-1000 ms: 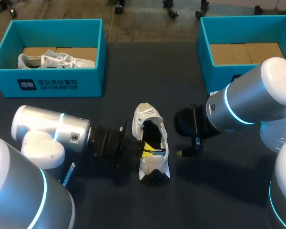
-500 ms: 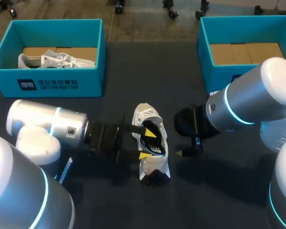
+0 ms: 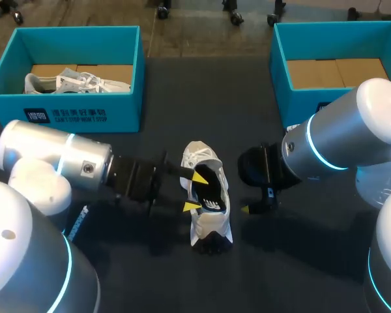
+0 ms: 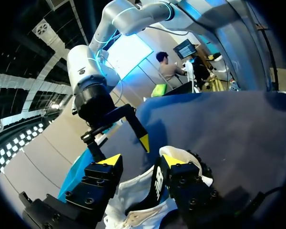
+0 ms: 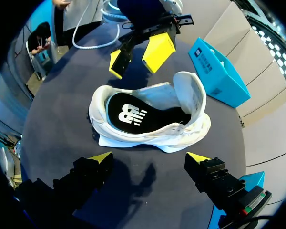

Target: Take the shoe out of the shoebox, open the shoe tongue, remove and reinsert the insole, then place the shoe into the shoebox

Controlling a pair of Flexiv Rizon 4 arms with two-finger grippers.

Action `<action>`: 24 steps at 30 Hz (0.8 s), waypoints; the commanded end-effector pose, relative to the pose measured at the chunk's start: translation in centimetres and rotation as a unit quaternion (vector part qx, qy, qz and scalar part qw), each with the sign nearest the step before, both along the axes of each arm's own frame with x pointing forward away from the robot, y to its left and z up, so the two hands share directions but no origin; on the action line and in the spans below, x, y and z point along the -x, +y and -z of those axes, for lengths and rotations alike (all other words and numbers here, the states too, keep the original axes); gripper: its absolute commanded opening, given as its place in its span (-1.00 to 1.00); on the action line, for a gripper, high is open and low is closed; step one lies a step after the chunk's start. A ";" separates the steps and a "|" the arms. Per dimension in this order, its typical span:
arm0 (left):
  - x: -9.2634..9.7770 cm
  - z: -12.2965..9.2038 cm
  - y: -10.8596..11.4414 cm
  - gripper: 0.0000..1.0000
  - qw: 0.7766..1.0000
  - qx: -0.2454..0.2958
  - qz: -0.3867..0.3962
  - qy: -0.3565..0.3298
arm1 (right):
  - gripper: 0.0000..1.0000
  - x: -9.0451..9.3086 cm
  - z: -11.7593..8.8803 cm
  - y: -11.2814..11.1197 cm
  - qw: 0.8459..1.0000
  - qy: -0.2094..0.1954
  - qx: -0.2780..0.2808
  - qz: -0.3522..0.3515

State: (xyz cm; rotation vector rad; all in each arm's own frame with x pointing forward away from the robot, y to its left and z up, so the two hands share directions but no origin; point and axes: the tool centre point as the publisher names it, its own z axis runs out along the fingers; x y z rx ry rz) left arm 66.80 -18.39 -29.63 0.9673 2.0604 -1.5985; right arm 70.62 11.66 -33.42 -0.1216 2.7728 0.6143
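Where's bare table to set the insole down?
Bare table between the left shoebox and right shoebox, beyond the shoe. Crowded beside the shoe: left gripper and right gripper flank it.

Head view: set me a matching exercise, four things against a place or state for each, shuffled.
Things:
1. shoe
2. left box
3. right box
4. left claw

Places or states:
a. holds a second shoe
b. open, tips over the shoe's opening
c. lying outside both boxes
d. shows only cardboard inside

Pairs: 1-c, 2-a, 3-d, 4-b
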 end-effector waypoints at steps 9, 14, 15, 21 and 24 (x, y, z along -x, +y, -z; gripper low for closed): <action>-0.8 -3.0 2.4 0.29 0.998 -0.049 0.044 0.017 | 1.00 0.1 0.0 -0.2 1.000 0.001 -0.001 0.002; -1.1 -3.9 3.0 0.47 0.993 -0.080 0.090 0.016 | 1.00 0.0 -0.7 -1.3 1.000 0.008 0.007 0.010; -1.2 -4.2 3.1 0.47 0.990 -0.089 0.105 0.015 | 1.00 0.0 -1.0 -1.6 1.000 0.015 0.014 0.010; -1.7 -5.1 3.7 0.62 0.978 -0.129 0.161 0.010 | 1.00 0.2 -2.1 -3.3 0.999 0.026 0.022 0.025; -2.2 -5.6 4.0 0.91 0.970 -0.156 0.189 -0.003 | 1.00 0.2 -2.8 -4.1 0.999 0.029 0.025 0.032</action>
